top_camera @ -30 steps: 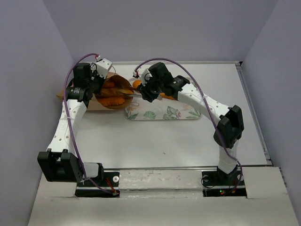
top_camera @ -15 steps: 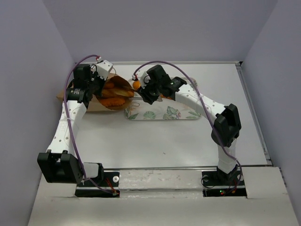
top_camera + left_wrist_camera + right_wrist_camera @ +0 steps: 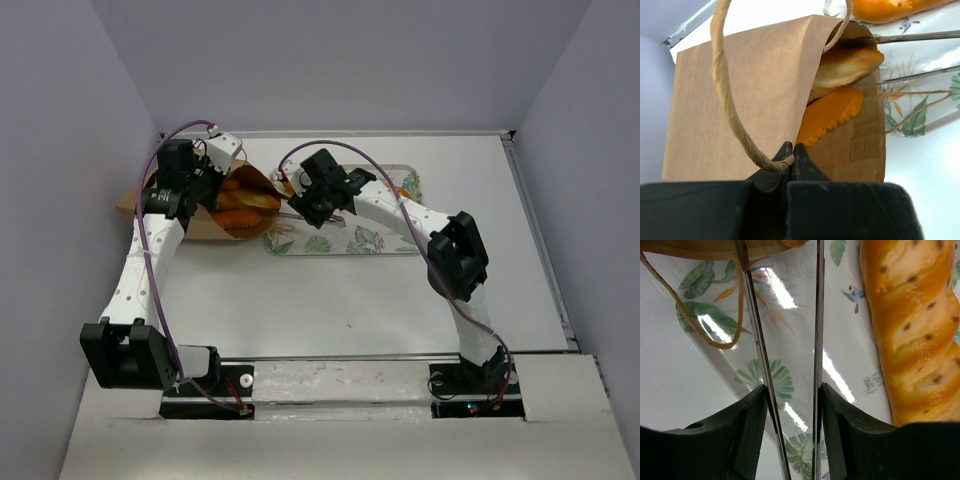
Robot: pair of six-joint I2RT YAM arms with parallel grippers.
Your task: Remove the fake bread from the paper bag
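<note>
The brown paper bag (image 3: 198, 228) lies on its side at the back left, mouth facing right. My left gripper (image 3: 205, 185) is shut on its twisted handle (image 3: 728, 95), holding the mouth open (image 3: 740, 90). A glossy bread roll and an orange pastry with a crimped edge show inside the bag (image 3: 240, 205). My right gripper (image 3: 305, 207) is shut on metal tongs (image 3: 817, 315), their arms spread. The tong tips (image 3: 860, 42) reach the bag mouth at the bread roll. A loaf (image 3: 910, 330) lies on the leaf-patterned tray (image 3: 370, 240), mostly hidden under my right arm in the top view.
The tray (image 3: 785, 380) sits just right of the bag mouth, its left end touching the bag. The bag's second loop handle (image 3: 705, 335) lies on the tray's corner. The enclosure's walls stand close behind and left of the bag.
My right arm has lowered over the tray, bringing the tong tips to the bag mouth. My left gripper has kept its hold on the handle.
</note>
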